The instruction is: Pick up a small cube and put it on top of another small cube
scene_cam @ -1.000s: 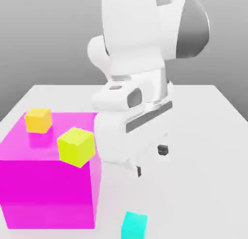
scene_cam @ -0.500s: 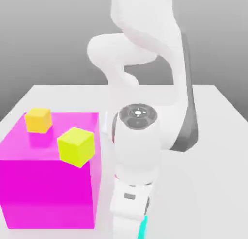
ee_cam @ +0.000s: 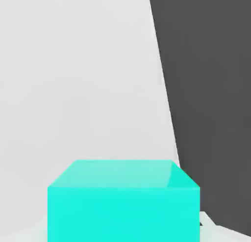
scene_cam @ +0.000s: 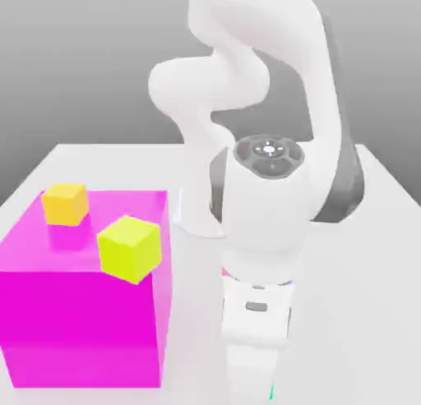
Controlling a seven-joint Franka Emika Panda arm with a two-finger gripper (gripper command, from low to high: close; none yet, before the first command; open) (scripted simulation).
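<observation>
The small cyan cube [ee_cam: 123, 199] is held between the fingers, off the white table [ee_cam: 73, 89], close under the hand camera, near the table's edge, where the dark floor [ee_cam: 211, 89] begins. In the exterior view the arm leans low over that spot, at the front of the table and to the exterior view's right of the big magenta block [scene_cam: 82, 313]. Only a thin cyan sliver shows beside the wrist there.

The cube looks rigid, smooth and light, with flat faces and sharp edges. It should not deform, though its glossy sides might slip under a weak hold. Two opposite vertical faces, taken around mid-height, seem the best place to hold it. The end effector is held well apart by the cube; it pinches the cube from both sides.

The table is flat, plain and matte. On the magenta block rest an orange cube [scene_cam: 65, 203] and a yellow-green cube [scene_cam: 129, 247]. The backdrop is bare grey.
</observation>
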